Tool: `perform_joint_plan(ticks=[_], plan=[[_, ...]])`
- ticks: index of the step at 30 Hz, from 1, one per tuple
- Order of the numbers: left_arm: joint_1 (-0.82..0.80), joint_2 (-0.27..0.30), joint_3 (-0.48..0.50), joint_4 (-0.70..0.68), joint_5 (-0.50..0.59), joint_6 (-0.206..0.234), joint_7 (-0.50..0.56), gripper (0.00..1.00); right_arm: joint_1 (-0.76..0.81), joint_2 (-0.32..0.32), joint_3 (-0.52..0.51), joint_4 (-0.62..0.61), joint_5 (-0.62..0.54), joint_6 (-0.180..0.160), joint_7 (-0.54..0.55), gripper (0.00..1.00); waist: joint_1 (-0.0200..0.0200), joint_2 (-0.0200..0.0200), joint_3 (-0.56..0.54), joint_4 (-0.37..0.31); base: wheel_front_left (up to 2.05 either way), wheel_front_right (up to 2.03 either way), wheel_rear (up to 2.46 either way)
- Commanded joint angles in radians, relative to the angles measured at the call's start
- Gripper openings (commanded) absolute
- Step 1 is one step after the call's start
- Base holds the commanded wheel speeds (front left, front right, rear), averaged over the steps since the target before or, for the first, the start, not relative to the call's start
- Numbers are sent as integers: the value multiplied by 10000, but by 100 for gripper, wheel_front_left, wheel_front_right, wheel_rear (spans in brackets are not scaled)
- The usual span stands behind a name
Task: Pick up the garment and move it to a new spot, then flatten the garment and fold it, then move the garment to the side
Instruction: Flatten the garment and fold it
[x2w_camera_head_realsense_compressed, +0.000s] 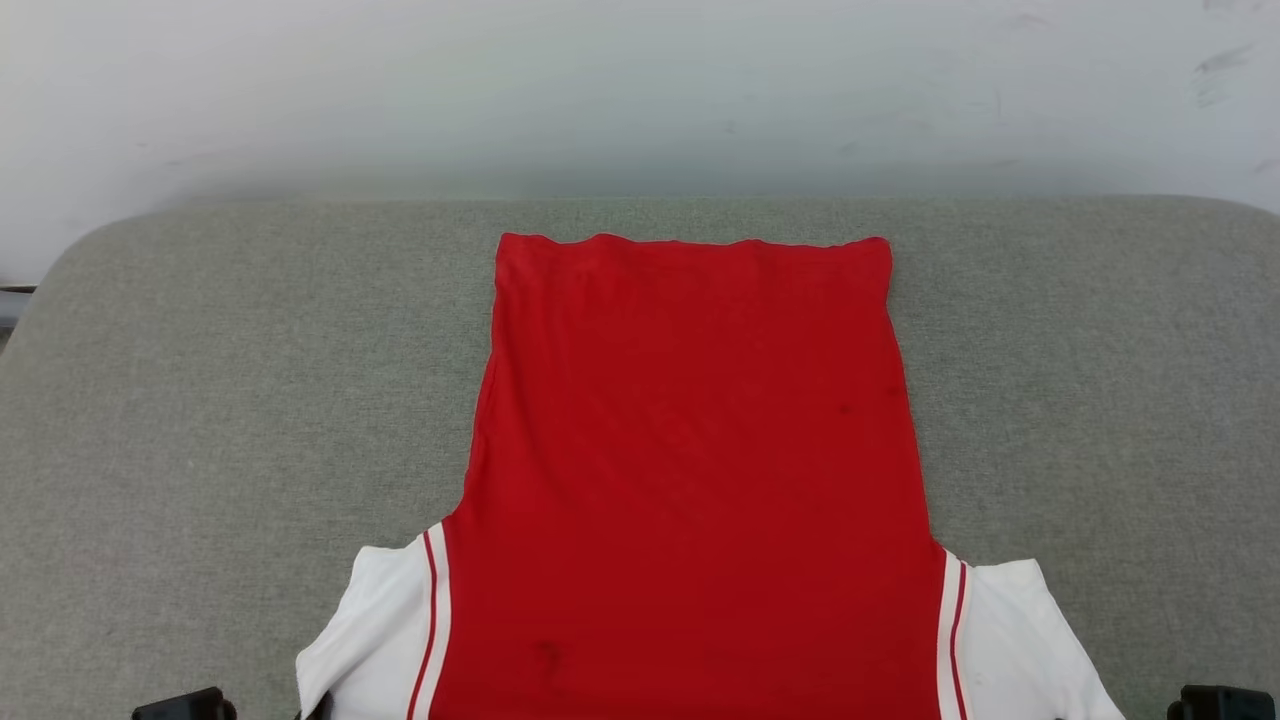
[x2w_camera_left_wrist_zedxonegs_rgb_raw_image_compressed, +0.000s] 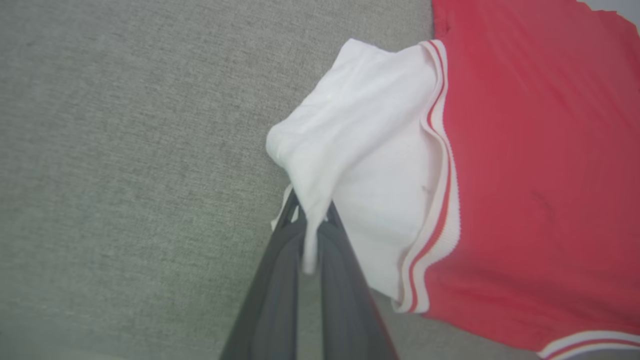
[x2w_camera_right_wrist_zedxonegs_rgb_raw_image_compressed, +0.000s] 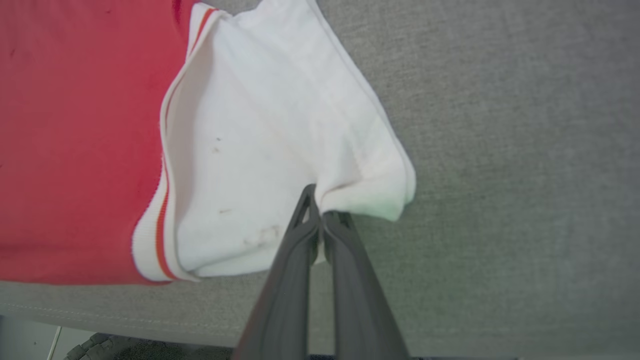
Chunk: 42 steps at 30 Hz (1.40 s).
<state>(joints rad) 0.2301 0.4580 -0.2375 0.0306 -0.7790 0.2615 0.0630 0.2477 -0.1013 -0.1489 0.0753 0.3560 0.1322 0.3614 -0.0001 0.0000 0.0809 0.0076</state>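
**Entry: garment, flattening stage** (judged from the lie of the cloth; no fold is made yet)

**Handling.** Draw the two pinch points apart, one leftward and one rightward, low over the surface and with equal pull. This should open the bunched cloth at each tip without skewing the red body. Let go only once each sleeve lies flat.

**Left gripper** (x2w_camera_left_wrist_zedxonegs_rgb_raw_image_compressed: 310, 220). Jaws clenched on the gathered tip of the white left sleeve (x2w_camera_left_wrist_zedxonegs_rgb_raw_image_compressed: 360, 140), with a tongue of cloth hanging down between the fingers.

**Right gripper** (x2w_camera_right_wrist_zedxonegs_rgb_raw_image_compressed: 320, 212). Jaws pressed together, nipping a fold near the cuff corner of the white right sleeve (x2w_camera_right_wrist_zedxonegs_rgb_raw_image_compressed: 280, 125).

**Garment** (x2w_camera_head_realsense_compressed: 690, 450). It lies spread at the middle of the grey cushion (x2w_camera_head_realsense_compressed: 200, 400), with a plain red side up. The sleeves are at the near edge and the hem is far, toward the pale wall (x2w_camera_head_realsense_compressed: 600, 90). The body is smooth apart from faint creases, while both sleeves are rumpled around the grips.
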Motion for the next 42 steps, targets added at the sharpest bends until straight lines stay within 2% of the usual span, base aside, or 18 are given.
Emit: perform_joint_plan(ticks=[1,2,3,4,10,14,21,27,32,38,42], plan=[[-259,-71,-28,118,130,-99,-265,0,13,-14,-69,155,-27,-28,-117,0,1,0,5,35,0,0,0],[-353,-127,-149,203,169,-217,-330,0,-95,38,-81,231,68,-28,-208,14,1,0,13,61,0,0,0],[-462,-179,-226,250,231,-315,-437,0,-228,56,-65,278,88,-27,-299,50,1,0,16,81,0,0,0],[-574,-249,-284,312,260,-400,-526,0,-385,52,-53,300,141,-27,-434,100,1,0,20,117,0,0,0],[-1242,-429,-565,357,585,-695,-976,0,-1438,-247,-485,686,475,-19,-1159,100,1,0,204,389,0,0,0],[-1680,-556,-750,49,889,-610,-1137,0,-2620,-638,-799,1280,698,-19,-1506,100,1,0,529,633,0,0,0],[-2610,-900,-1310,-574,1488,-702,-1400,0,-5269,-1517,-779,2789,1172,-19,-1323,100,1,0,1408,1329,0,0,0],[-3472,-1408,-1878,-932,1887,-839,-1596,0,-7785,-2488,-725,4233,1060,-19,220,100,1,0,2331,2080,0,0,0],[-4126,-1762,-2189,-958,2081,-1078,-1867,0,-9851,-2876,-755,5208,531,-19,2323,100,1,0,3041,2659,0,0,0],[-4634,-2118,-2504,-1052,2228,-1297,-2199,0,-11689,-2935,-618,5399,-462,-19,4382,100,1,0,3696,3201,0,0,0],[-4838,-2233,-2582,-1088,2263,-1448,-2405,0,-12451,-2945,-598,5383,-1114,-19,5222,100,1,0,4104,3500,0,0,0]])
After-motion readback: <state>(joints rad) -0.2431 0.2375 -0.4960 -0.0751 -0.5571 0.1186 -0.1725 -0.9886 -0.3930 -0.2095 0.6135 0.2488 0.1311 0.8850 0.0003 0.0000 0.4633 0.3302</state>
